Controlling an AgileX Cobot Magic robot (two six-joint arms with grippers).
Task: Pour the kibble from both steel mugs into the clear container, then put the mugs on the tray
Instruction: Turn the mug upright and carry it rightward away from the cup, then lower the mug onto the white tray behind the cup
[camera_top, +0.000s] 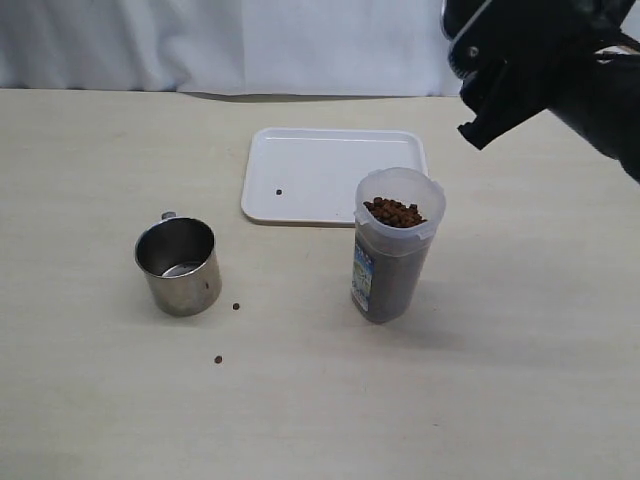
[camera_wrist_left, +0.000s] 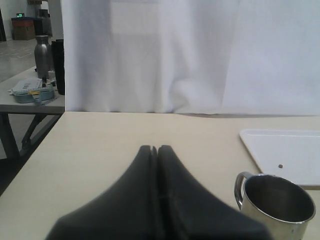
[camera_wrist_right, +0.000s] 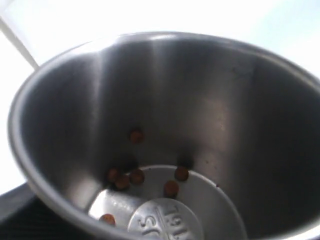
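Note:
One steel mug (camera_top: 178, 265) stands upright on the table at the left, nearly empty; it also shows in the left wrist view (camera_wrist_left: 280, 202). The clear container (camera_top: 395, 245) stands in the middle, filled with kibble (camera_top: 395, 212) almost to its rim. Behind it lies the white tray (camera_top: 335, 170), bare but for one pellet (camera_top: 279, 192). My right gripper (camera_top: 500, 95) hangs high at the upper right, above the container. It is shut on the second steel mug (camera_wrist_right: 165, 125), tilted, with several pellets (camera_wrist_right: 171, 188) left inside. My left gripper (camera_wrist_left: 156, 148) is shut and empty, well above the table beside the standing mug.
Two stray pellets (camera_top: 237, 306) (camera_top: 218, 359) lie on the table in front of the standing mug. A white curtain (camera_top: 300, 40) hangs along the table's far edge. The left wrist view shows the tray's corner (camera_wrist_left: 290, 150) and a side table with bottles (camera_wrist_left: 42, 55).

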